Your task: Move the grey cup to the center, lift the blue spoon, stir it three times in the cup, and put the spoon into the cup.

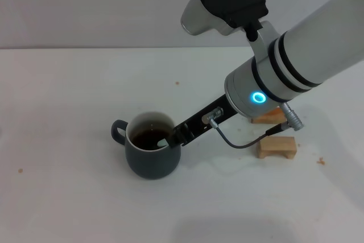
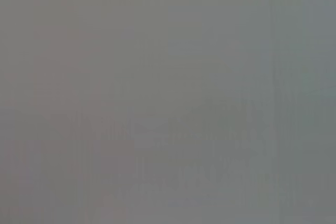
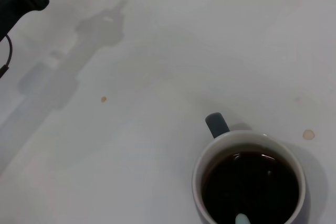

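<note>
Grey cup [image 1: 152,155] stands on the white table [image 1: 62,95], roughly mid-table in the head view, loop handle turned toward the robot's left. Inside is white; dark brown liquid fills it most of the way.

Right arm reaches down and across from the right side. Right claw [image 1: 173,138] sits at the cup's rim on the side away from the handle. Blue spoon [image 1: 163,142] shows as a pale blue tip just inside the rim, right at the claw and over the liquid. Whether the claw is clenched on the spoon or released: cannot tell, fingers are not resolvable.

Right wrist view: cup seen from above, pale spoon tip [image 3: 242,219] poking out of the liquid at the near rim.

Two small wooden blocks [image 1: 277,147] lie on the table under the right arm, well apart from the cup.

Table: plain white, a few small brown specks [image 1: 177,83] scattered. Plain pale wall behind the far edge.

Left claw: partly seen at the top left of the right wrist view; left wrist view is uniform grey.
</note>
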Robot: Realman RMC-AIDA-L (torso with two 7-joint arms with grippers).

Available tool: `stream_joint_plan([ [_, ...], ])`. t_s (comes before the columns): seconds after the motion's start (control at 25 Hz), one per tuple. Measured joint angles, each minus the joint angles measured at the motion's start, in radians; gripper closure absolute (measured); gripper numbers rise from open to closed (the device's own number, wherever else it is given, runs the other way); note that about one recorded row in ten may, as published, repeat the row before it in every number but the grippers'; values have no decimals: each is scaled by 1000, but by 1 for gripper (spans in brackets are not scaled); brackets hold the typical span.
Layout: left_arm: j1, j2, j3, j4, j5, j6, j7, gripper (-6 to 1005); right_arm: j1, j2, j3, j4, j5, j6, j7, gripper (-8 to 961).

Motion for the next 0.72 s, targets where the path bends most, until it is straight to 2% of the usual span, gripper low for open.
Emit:
stream_joint_plan([
  [0.72,3,-1,0,0,4,1,0,999,7,-2,12,3,-8,-1,-4,795],
])
